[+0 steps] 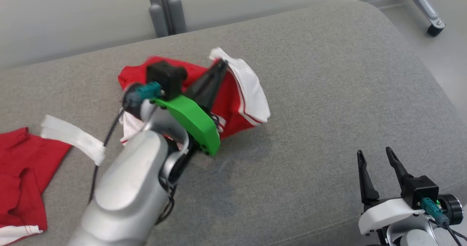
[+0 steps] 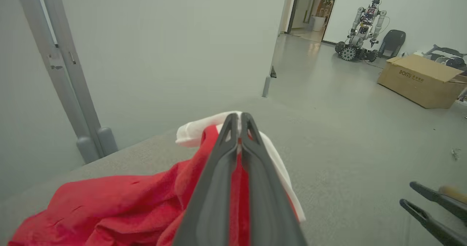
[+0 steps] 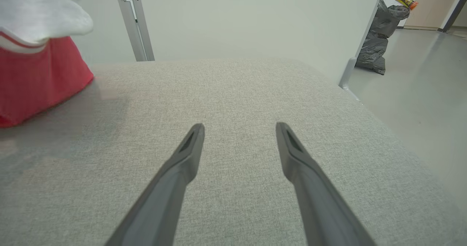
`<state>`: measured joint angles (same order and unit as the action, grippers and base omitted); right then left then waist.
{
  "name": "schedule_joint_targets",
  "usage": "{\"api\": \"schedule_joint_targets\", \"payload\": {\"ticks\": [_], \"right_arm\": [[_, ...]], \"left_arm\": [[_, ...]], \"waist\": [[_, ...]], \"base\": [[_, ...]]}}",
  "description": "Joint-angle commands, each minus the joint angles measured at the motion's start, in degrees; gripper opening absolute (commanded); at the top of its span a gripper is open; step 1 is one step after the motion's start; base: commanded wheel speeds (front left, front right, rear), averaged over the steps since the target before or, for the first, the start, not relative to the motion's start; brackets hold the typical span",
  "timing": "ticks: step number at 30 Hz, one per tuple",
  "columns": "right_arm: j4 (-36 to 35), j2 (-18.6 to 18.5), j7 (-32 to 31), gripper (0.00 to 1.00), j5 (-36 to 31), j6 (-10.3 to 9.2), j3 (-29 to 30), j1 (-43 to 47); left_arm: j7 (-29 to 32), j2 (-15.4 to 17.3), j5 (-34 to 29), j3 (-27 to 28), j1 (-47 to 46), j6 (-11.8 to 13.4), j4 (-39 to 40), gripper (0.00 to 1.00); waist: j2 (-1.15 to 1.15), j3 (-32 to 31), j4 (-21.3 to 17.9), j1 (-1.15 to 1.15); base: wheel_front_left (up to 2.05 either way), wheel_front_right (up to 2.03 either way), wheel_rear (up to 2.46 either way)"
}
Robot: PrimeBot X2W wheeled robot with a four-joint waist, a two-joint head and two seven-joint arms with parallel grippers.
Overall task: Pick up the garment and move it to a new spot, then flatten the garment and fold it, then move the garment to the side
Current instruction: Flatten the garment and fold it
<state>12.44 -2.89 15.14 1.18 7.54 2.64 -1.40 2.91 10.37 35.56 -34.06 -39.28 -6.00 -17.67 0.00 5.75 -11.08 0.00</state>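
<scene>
The left pincer (image 1: 221, 65) is clenched on the white-trimmed edge of the red garment (image 1: 239, 103), its two fingers pressed together with cloth between them. The garment sits near the middle of the grey cushion (image 1: 328, 92), pulled up at the gripped edge, with its red body bunched below and its lower part touching the cushion. The right pincer (image 1: 375, 152) is released, fingers spread wide, and hovers over bare cushion at the near right, well apart from the garment. A second red cloth (image 1: 22, 173) with a white band lies flat at the near left edge. On the floor far to the right, the left wrist view shows a cardboard box (image 2: 419, 80) with its flaps down, so its contents cannot be seen. In the right wrist view, a dark bin bag (image 3: 375, 45) stands by the wall, bulging, its contents hidden
</scene>
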Motion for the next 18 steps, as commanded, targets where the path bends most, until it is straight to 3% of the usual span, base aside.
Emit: {"api": "schedule_joint_targets", "payload": {"ticks": [1, 8, 17, 18], "right_arm": [[-0.12, -0.05, 0.02, 1.0, 0.33, -0.1, 0.07, -0.32], [-0.47, -0.03, 0.02, 1.0, 1.01, -0.1, -0.28, -1.6], [-0.16, -0.03, 0.02, 1.0, 2.19, -0.1, -1.02, -2.65], [-0.08, -0.04, 0.02, 1.0, 2.33, -0.1, -1.11, -2.69]], "left_arm": [[-0.54, -1.44, 0.18, -1.87, 2.56, -0.28, 0.04, 0.0], [-1.22, -6.18, 1.01, -10.34, 7.27, -0.9, 0.67, 0.0], [-7.04, -7.41, 5.47, -16.13, 3.7, 1.2, 0.53, 0.0], [-8.33, -7.4, 6.19, -16.85, 3.26, 1.86, 0.09, 0.15]], "waist": [[0.0, 0.89, -0.15, 0.0], [0.0, 3.37, -0.54, 0.0], [0.0, 5.07, -2.85, 0.0], [0.0, 5.19, -3.14, 0.0]], "base": [[0.0, 0.0, 0.0], [0.0, 0.0, 0.0], [0.0, 0.0, 0.0], [0.0, 0.0, 0.0]]}}
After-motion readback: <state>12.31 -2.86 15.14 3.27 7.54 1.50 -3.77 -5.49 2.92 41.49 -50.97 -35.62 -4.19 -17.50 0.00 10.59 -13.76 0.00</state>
